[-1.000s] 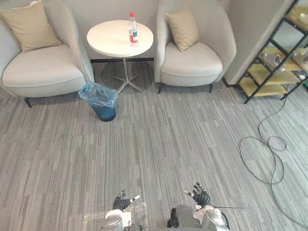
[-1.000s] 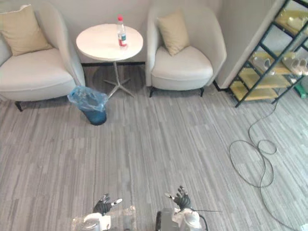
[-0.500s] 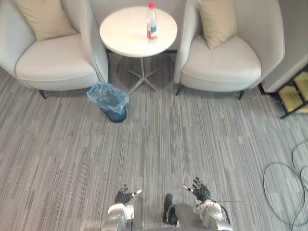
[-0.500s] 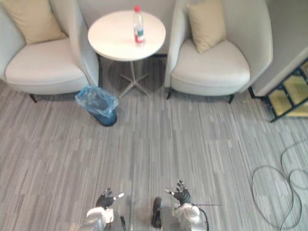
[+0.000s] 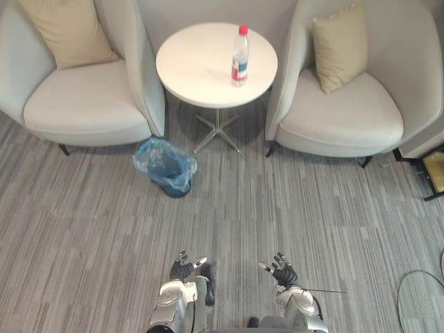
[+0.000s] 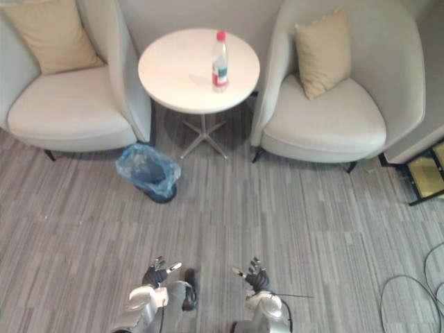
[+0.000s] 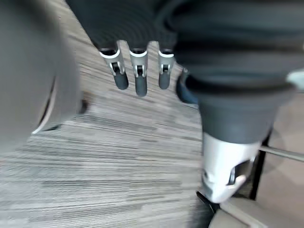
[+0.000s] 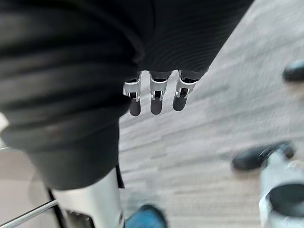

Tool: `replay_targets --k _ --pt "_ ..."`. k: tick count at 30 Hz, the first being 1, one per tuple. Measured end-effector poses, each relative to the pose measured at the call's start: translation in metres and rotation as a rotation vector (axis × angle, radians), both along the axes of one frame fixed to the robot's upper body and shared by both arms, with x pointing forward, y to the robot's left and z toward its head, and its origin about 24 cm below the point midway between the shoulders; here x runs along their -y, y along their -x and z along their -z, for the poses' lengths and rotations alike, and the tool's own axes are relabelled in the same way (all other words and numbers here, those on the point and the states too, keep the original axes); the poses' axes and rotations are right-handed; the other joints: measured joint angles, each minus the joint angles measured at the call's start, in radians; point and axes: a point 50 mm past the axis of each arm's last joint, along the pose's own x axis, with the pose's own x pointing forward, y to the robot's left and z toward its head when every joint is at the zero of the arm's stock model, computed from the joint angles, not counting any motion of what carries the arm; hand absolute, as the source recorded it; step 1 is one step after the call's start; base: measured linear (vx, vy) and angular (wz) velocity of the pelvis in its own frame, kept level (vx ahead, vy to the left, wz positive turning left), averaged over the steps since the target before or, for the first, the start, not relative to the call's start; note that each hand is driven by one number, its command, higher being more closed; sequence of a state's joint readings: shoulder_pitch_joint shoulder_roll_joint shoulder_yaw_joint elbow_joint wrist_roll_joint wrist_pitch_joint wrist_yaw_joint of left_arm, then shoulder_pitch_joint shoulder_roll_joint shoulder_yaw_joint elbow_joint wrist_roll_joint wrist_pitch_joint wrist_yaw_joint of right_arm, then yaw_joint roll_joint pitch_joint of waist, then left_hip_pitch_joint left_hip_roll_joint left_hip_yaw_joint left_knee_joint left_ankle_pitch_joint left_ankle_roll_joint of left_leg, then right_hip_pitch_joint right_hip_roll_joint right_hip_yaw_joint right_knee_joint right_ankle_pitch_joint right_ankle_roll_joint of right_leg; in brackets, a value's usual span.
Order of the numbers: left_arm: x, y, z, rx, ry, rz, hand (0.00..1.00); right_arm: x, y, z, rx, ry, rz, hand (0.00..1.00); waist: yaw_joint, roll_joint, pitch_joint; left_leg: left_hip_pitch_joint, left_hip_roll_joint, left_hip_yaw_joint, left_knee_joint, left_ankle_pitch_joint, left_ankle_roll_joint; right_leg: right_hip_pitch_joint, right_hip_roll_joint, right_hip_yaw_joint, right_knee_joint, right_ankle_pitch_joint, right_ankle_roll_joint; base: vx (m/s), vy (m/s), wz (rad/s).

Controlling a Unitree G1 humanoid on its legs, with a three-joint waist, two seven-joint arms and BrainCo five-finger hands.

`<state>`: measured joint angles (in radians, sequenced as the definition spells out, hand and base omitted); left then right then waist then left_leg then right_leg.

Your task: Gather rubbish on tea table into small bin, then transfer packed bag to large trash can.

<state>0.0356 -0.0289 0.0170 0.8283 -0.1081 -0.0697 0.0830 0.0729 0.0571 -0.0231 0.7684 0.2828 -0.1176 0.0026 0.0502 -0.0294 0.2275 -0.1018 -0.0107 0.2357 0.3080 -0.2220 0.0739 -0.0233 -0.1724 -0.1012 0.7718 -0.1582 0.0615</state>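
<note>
Left wrist view showed the left hand with fingers straight and loose, holding nothing above the carpet floor. The right hand hung the same way, empty. In the left eye view a bottle stood upright on the round white desk at upper centre, near its right edge. The small bin, lined with a blue bag, stood on the floor just beside the left armchair. Open carpet lay between the hands and the bin.
</note>
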Motion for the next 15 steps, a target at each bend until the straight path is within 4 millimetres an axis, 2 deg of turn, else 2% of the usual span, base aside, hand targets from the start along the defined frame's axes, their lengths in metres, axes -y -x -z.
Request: replay_targets --k 1,2,3,4,5,6,7,8,9,10,11,12,13,14,15 --pt "-0.001 0.003 0.003 -0.024 -0.007 0.009 0.0 0.001 0.002 0.002 -0.013 0.002 -0.002 0.0 -0.007 0.0 0.0 0.056 -0.005 -0.007 -0.015 -0.016 0.007 -0.046 -0.017 -0.029 0.104 -0.04 0.003 0.35 0.093 0.07" --pt "-0.002 0.004 0.004 -0.031 -0.007 0.008 0.0 0.002 0.004 0.004 -0.021 0.004 -0.003 0.0 -0.008 0.001 0.0 0.071 -0.004 -0.01 -0.018 -0.018 0.011 -0.057 -0.02 -0.042 0.117 -0.056 0.002 0.35 0.052 0.16" --pt "-0.005 0.007 0.005 -0.044 -0.016 0.006 0.0 0.004 0.005 0.005 -0.027 0.012 -0.012 0.0 -0.014 0.006 -0.002 0.113 0.005 -0.015 -0.031 -0.024 0.014 -0.096 -0.02 -0.087 0.102 -0.105 -0.001 0.42 -0.001 0.31" --pt "-0.007 0.007 0.007 -0.054 -0.021 0.006 0.0 0.007 0.005 0.006 -0.031 0.022 -0.016 0.0 -0.023 0.008 -0.002 0.151 0.02 -0.03 -0.053 -0.025 0.016 -0.138 -0.005 -0.131 0.031 -0.135 -0.007 0.35 -0.011 0.34" --pt "-0.007 0.008 0.007 -0.055 -0.021 0.006 0.0 0.008 0.004 0.006 -0.033 0.025 -0.018 0.0 -0.026 0.009 -0.001 0.161 0.027 -0.034 -0.061 -0.025 0.015 -0.152 0.003 -0.139 0.003 -0.141 -0.009 0.42 -0.057 0.34" --pt "-0.007 0.008 0.007 -0.055 -0.022 0.005 0.0 0.01 0.001 0.006 -0.033 0.033 -0.023 0.0 -0.028 0.022 0.004 0.194 0.05 -0.04 -0.084 -0.025 0.014 -0.193 0.036 -0.143 -0.104 -0.137 -0.011 0.35 -0.083 0.28" --pt "-0.008 0.011 0.008 -0.063 -0.023 0.003 0.0 0.011 -0.001 0.005 -0.024 0.037 -0.024 0.0 -0.034 0.024 0.004 0.224 0.066 -0.052 -0.101 -0.026 0.007 -0.226 0.061 -0.127 -0.243 -0.095 -0.007 0.35 -0.083 0.3" --pt "-0.009 0.012 0.008 -0.065 -0.024 0.002 0.0 0.011 -0.001 0.004 -0.021 0.037 -0.023 0.0 -0.037 0.023 0.003 0.232 0.069 -0.056 -0.106 -0.028 0.002 -0.233 0.066 -0.121 -0.286 -0.074 -0.005 0.36 -0.137 0.41" --pt "-0.01 0.016 0.01 -0.075 -0.025 0.0 0.0 0.011 -0.002 0.004 -0.018 0.038 -0.024 0.0 -0.045 0.017 0.0 0.265 0.072 -0.06 -0.124 -0.05 -0.043 -0.238 0.081 -0.093 -0.421 0.028 -0.014 0.37 -0.175 0.42" --pt "-0.015 0.02 0.011 -0.084 -0.039 -0.004 0.0 0.009 0.005 0.008 -0.042 0.029 -0.025 0.0 -0.044 -0.018 -0.019 0.291 0.047 -0.087 -0.131 -0.073 -0.079 -0.245 0.074 -0.051 -0.495 0.175 -0.037 0.46 -0.241 0.42" --pt "-0.018 0.022 0.011 -0.089 -0.046 -0.006 0.0 0.007 0.009 0.01 -0.053 0.023 -0.027 0.0 -0.045 -0.037 -0.031 0.298 0.033 -0.096 -0.131 -0.08 -0.089 -0.249 0.065 -0.04 -0.492 0.22 -0.05 0.41 -0.256 0.33" --pt "-0.014 0.025 0.014 -0.104 -0.028 -0.026 0.0 0.016 0.007 0.009 -0.051 0.049 -0.032 0.0 -0.045 0.001 -0.052 0.313 0.07 -0.126 -0.118 -0.094 -0.104 -0.256 0.088 -0.059 -0.425 0.162 -0.06 0.33 -0.213 0.3" --pt "-0.015 0.027 0.014 -0.108 -0.025 -0.033 0.0 0.017 0.009 0.01 -0.056 0.049 -0.028 0.0 -0.049 0.007 -0.064 0.308 0.075 -0.142 -0.095 -0.094 -0.104 -0.249 0.094 -0.06 -0.435 0.129 -0.062 0.42 -0.265 0.29" --pt "-0.01 0.028 0.015 -0.107 -0.001 -0.063 0.0 0.02 0.012 0.012 -0.07 0.049 -0.013 0.0 -0.051 0.029 -0.075 0.263 0.108 -0.168 0.014 -0.096 -0.107 -0.218 0.115 -0.08 -0.464 0.098 -0.068 0.45 -0.342 0.37" --pt "-0.009 0.027 0.013 -0.091 0.016 -0.105 0.0 0.023 0.012 0.011 -0.064 0.057 -0.008 0.0 -0.05 0.052 -0.072 0.118 0.151 -0.202 0.315 -0.07 -0.14 -0.176 0.145 -0.106 -0.503 0.082 -0.084 0.5 -0.375 0.27"
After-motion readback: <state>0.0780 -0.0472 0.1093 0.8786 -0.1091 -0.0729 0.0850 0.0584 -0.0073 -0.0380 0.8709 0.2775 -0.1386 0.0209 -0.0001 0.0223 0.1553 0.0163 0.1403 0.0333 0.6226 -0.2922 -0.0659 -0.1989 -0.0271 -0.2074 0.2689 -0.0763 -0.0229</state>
